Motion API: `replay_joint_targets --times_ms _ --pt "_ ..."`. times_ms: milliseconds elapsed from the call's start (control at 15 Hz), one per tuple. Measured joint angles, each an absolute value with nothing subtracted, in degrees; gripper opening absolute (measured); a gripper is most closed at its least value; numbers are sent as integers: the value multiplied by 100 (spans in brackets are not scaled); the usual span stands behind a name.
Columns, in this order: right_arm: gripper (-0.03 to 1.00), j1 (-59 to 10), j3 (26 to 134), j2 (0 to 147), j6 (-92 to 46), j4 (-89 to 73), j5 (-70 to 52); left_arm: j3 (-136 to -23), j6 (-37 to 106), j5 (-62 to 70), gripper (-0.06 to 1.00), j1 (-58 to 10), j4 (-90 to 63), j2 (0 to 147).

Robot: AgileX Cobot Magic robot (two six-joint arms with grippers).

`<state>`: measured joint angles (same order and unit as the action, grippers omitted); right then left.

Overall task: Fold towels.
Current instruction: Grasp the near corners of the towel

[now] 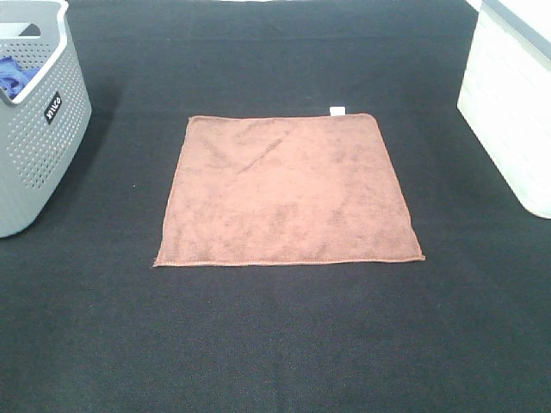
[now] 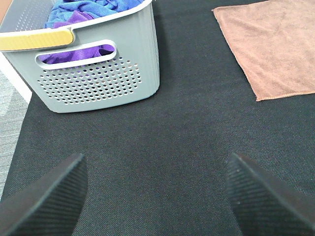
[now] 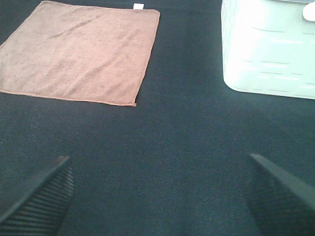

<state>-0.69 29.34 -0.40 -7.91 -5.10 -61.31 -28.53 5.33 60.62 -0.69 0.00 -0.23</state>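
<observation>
Folding has not begun: the one reddish-brown towel [image 1: 288, 189] lies flat and untouched in the middle of the counter [image 1: 275, 370]. The left tool [image 2: 156, 164] and the right tool [image 3: 158, 162] hover spread wide and empty, apart from it. Next, I judge, each must pinch a near corner. Flanking it are one grey basket [image 1: 39, 129] and one white bin [image 1: 508, 103].

Towel [image 1: 288, 189] lay flat mid-desk [image 1: 275, 344], tag [image 1: 337, 109] at its far right corner. Basket [image 1: 52, 129] sat at the left edge, well apart from towel, cloths [image 2: 83, 10] piled in it. Bin [image 1: 508, 103] sat at the right edge, also apart.
</observation>
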Motion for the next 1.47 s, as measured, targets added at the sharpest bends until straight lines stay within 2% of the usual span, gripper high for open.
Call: replay_joint_targets --times_ms 1467 --pt "87 -69 2934 -40 -791 -510 -6131 -2853 533 6062 74 -69 0 -23"
